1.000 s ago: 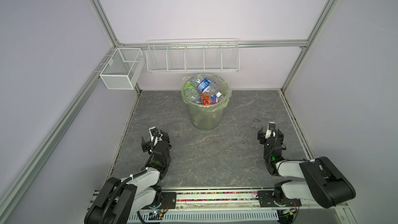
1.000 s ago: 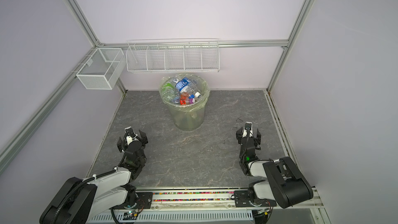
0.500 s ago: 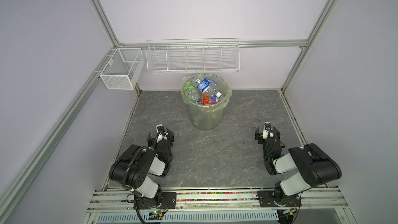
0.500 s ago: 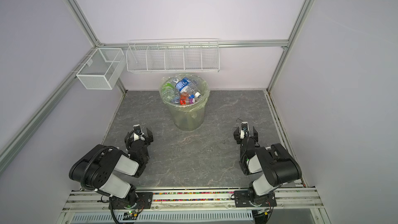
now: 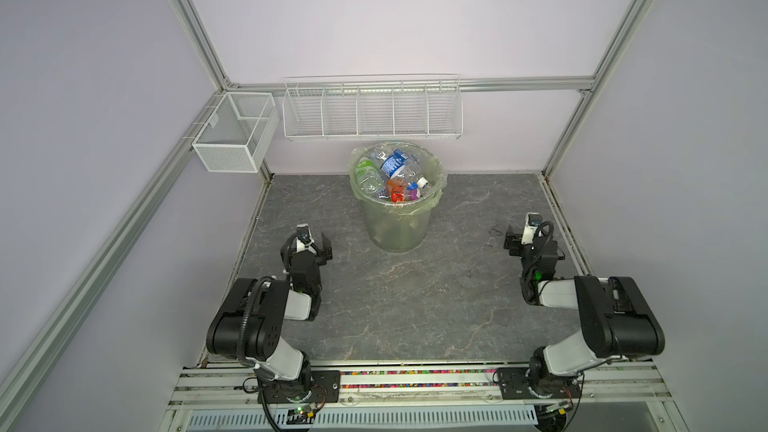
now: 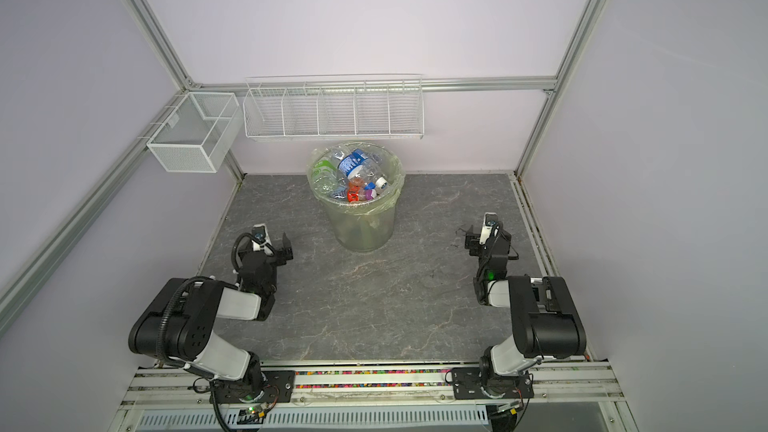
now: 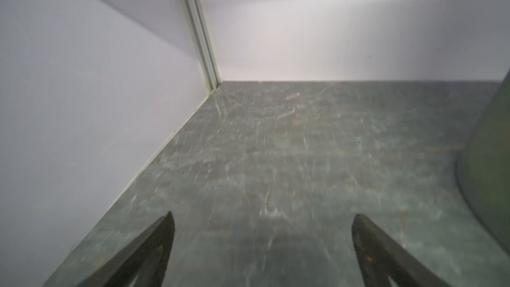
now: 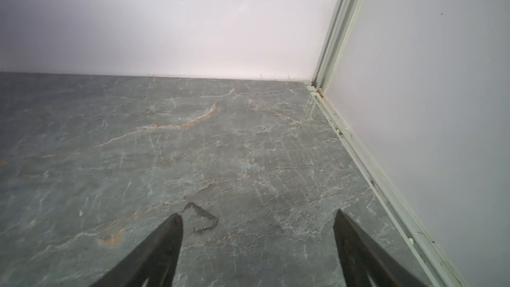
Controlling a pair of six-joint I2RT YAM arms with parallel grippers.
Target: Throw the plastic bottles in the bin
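Within the bin [image 5: 395,230] lie the plastic bottles [image 5: 392,164]; none lies outside. Left gripper [image 7: 262,214], right gripper [image 8: 258,213]: spread, empty. Next: retract.

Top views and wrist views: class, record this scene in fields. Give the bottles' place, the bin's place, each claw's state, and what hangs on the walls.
plastic bottles: piled inside the bin, up near its rim; none seen loose on the tabletop
bin: upright at the back middle of the tabletop, below the wire rack
left claw: open, holding nothing
right claw: open, holding nothing
walls: long wire rack on the back wall; mesh box on the left wall
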